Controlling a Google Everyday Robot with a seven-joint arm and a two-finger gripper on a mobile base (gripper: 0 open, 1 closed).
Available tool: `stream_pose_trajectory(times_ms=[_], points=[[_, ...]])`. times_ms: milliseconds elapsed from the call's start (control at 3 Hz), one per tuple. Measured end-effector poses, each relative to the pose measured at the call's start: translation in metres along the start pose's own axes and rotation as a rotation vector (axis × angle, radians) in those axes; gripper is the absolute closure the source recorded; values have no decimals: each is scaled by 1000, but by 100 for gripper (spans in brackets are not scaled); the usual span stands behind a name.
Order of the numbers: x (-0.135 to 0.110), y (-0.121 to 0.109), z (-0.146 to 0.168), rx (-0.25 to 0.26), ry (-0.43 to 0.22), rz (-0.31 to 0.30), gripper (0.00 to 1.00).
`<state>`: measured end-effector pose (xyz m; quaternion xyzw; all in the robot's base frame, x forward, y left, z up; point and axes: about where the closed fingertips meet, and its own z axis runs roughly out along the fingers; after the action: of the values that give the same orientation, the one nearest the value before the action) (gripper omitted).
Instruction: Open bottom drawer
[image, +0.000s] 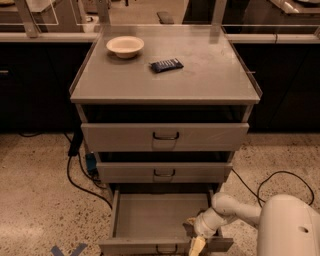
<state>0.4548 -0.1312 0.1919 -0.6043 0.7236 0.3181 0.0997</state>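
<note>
The bottom drawer (160, 215) of the grey metal cabinet is pulled far out, and its empty inside shows. Its narrow front panel (130, 246) sits at the lower edge of the view, with a small dark loop handle (166, 248) on it. My gripper (195, 239) is at the drawer's front right, over the front panel just right of the handle. The white arm (235, 210) reaches in from the lower right.
The mid-sized drawer (164, 172) and the top drawer (165, 136) stand slightly out above. On the cabinet top lie a white bowl (125, 46) and a dark packet (166, 65). Black cables (80, 175) run over the speckled floor at left and right. Dark counters stand behind.
</note>
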Motion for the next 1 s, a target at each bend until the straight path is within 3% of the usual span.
stream_pose_trajectory(times_ms=[333, 1000], points=[[3, 5, 9, -42, 9, 10, 0], [19, 38, 26, -45, 21, 17, 0]])
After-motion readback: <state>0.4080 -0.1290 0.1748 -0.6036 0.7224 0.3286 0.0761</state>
